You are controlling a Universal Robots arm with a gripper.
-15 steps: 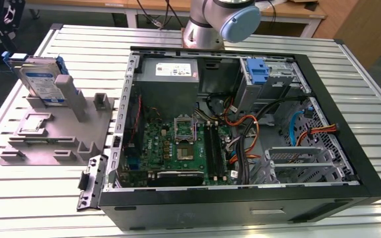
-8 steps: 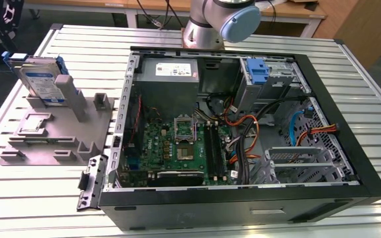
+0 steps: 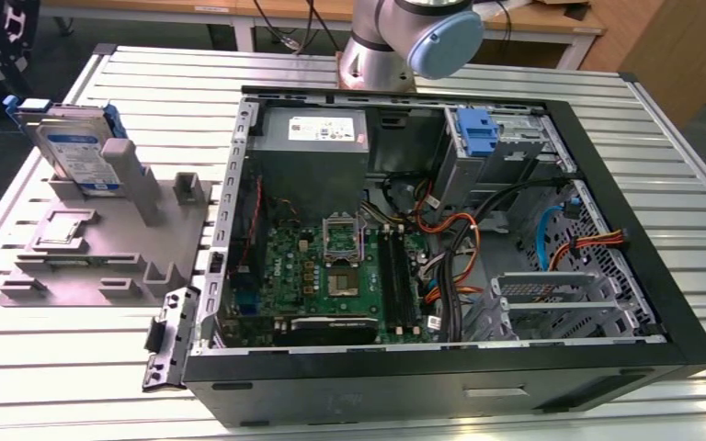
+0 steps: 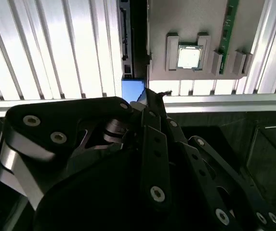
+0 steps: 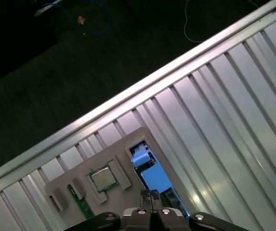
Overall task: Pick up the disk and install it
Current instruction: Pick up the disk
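Slatted aluminium surface [image 3: 84, 367], ribbed lengthwise, carrying all other items; seen also in both wrist views [image 4: 56, 48] [image 5: 224, 120]. Computer case [image 3: 451, 386], black, lying on its side with the side panel off, occupying the middle of the surface and reaching to the exterior view's right. Inside it are a green motherboard [image 3: 328, 266], a grey power supply [image 3: 310, 129], bundled orange and black cables [image 3: 451, 239], and an upright blue latch piece [image 3: 478, 133] on a grey metal cage. Robot arm [image 3: 390, 37], silver with a blue cap, its base rising at the far edge of the surface behind the case. Grey fixture [image 3: 96, 248], a moulded plate with posts and pockets, lying on the surface to the exterior view's left of the case; it appears in both wrist views [image 4: 186, 24] [image 5: 121, 151]. Tool [image 4: 150, 96] [image 5: 150, 194], black linkage fingers drawn together at the tips, nothing gripped between them, hanging above the fixture and nearest the disk's blue edge. Disk [image 3: 74, 149], silver-grey with a white and blue label and a blue carrier, standing upright in the fixture's far end, apart from the case; its blue edge appears just beside the tool tips in both wrist views [image 4: 133, 89] [image 5: 152, 175]. Processor chip [image 4: 190, 56] [image 5: 103, 178], square, seated in a fixture pocket. Memory stick [image 4: 231, 29] [image 5: 81, 204], green, slotted beside the chip.
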